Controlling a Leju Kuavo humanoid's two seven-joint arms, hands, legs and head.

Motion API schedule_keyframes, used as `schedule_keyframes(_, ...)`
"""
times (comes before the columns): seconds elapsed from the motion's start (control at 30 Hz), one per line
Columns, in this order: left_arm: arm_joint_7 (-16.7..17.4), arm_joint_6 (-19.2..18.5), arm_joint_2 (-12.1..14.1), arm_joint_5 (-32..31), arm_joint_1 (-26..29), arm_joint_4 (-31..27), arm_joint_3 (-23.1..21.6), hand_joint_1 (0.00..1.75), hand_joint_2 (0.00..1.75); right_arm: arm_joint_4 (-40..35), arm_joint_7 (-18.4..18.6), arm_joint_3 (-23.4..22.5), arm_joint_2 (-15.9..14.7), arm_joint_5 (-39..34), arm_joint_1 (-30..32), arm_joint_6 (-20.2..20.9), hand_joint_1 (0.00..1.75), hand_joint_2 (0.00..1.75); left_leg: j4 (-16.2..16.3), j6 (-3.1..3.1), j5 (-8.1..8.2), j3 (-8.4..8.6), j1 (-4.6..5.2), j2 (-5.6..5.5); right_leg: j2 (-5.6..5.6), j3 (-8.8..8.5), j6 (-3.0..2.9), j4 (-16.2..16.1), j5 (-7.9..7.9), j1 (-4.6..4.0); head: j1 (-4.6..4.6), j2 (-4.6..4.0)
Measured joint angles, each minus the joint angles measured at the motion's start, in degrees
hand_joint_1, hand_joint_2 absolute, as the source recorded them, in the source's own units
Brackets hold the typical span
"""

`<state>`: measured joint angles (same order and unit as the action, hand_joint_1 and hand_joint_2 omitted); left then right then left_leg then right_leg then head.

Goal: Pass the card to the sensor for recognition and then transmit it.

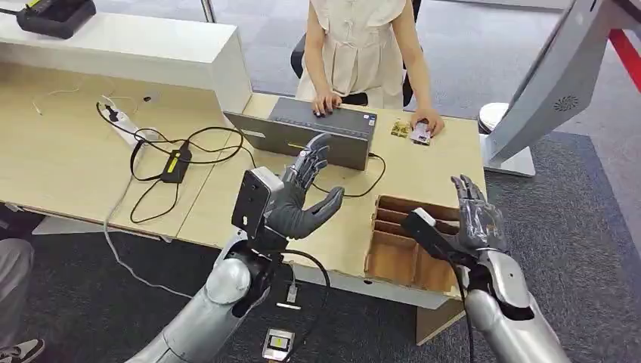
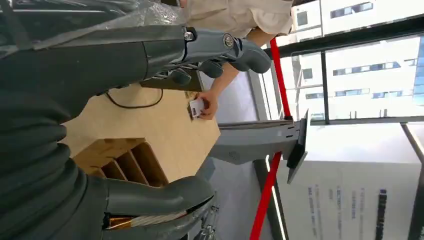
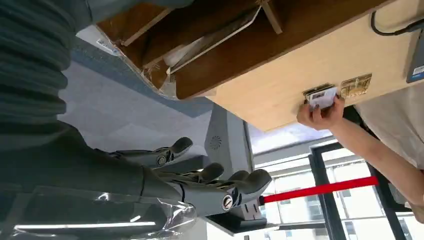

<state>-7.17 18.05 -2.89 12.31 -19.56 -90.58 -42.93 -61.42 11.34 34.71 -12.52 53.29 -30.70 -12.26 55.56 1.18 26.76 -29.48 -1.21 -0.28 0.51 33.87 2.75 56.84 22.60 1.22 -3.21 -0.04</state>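
The card [image 1: 419,134] lies under a person's hand [image 1: 428,119] at the far edge of the worktop [image 1: 423,170], upper centre-right of the head view, beyond both robot hands; its long axis cannot be told under the hand; beside it sits a small gold-patterned piece [image 1: 400,128], possibly the sensor. The right hand [image 1: 476,215] hovers at right of centre, fingers [image 1: 462,189] spread and released, holding nothing; it appears the nearer, with the card up and slightly left of it in the frame. The left hand [image 1: 302,197] is raised mid-frame, likewise released and empty. A wooden divided box [image 1: 401,242] stands below the right hand; a grey laptop [image 1: 317,132] with its cable [image 1: 355,189] lies ahead of the left hand, likely blocking a reach from that side.
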Motion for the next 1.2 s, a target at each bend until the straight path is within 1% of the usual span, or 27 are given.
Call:
schedule_keyframes(0.37,0.3,-0.1,0.0,-0.5,0.0,0.0,0.1,0.0,1.75,0.0,0.0,0.8,0.1,-0.7,-0.6,0.0,0.0,1.75,0.0,0.0,0.0,0.0,0.0,0.0,0.0,0.0,0.0,0.0,0.0,0.0,-0.02,0.0)
schedule_keyframes(0.7,0.7,-0.1,0.0,-1.0,0.4,0.0,0.2,0.0,1.75,0.2,0.7,1.3,0.1,-0.3,-0.7,-0.1,0.0,1.75,0.0,0.0,0.0,0.0,0.0,0.0,0.0,0.0,0.0,0.0,0.0,0.0,0.0,0.0)
schedule_keyframes(0.73,0.7,-0.1,0.0,-1.0,0.5,0.0,0.2,0.0,1.75,0.4,0.7,1.3,0.1,-0.3,-0.7,-0.1,0.73,1.75,0.0,0.0,0.0,0.0,0.0,0.0,0.0,0.0,0.0,0.0,0.0,0.0,-0.02,0.0)
schedule_keyframes(0.77,0.7,-0.1,0.0,-1.0,0.5,0.0,0.2,0.0,1.75,0.4,0.7,1.3,0.1,-0.3,-0.7,-0.1,1.55,1.75,0.0,0.0,0.0,-0.01,0.0,0.0,0.0,0.0,0.0,0.0,0.0,0.0,0.0,0.0)
schedule_keyframes(0.8,0.7,-0.1,0.0,-1.0,0.5,0.0,0.2,0.0,1.75,0.4,0.7,1.3,0.1,-0.3,-0.7,-0.1,1.59,1.75,0.0,0.0,0.0,-0.01,0.0,0.0,0.0,0.0,0.0,0.0,0.0,0.0,-0.02,0.0)
schedule_keyframes(0.83,0.7,-0.1,0.0,-1.0,0.5,0.0,0.2,0.0,1.75,0.4,0.7,1.3,0.1,-0.3,-0.7,0.0,1.75,1.75,0.0,0.0,0.0,0.0,0.0,0.0,0.0,0.0,0.0,0.0,0.0,0.0,0.0,0.0)
schedule_keyframes(0.97,0.8,-0.1,0.0,-1.1,0.5,0.0,0.3,0.0,1.75,0.6,0.7,1.3,0.1,-0.6,-0.7,0.6,1.75,1.75,0.0,0.0,0.0,0.0,0.0,-0.01,0.0,0.0,0.0,0.0,0.0,0.0,-0.02,0.0)
schedule_keyframes(1.1,1.2,-0.1,0.0,-1.4,0.6,0.0,0.5,0.0,1.75,0.6,0.7,1.5,0.1,-1.6,-0.7,2.7,1.75,1.75,0.0,0.0,0.0,-0.01,0.0,-0.01,0.0,0.0,0.0,0.0,0.0,0.0,0.0,0.0)
schedule_keyframes(1.2,1.2,-0.2,0.0,-1.5,0.9,-0.1,0.8,0.0,1.75,0.6,0.7,1.7,0.1,-2.1,-0.7,3.4,1.75,1.75,0.0,0.0,0.0,0.0,0.0,-0.01,0.0,0.0,0.0,0.0,0.0,0.0,0.0,0.0)
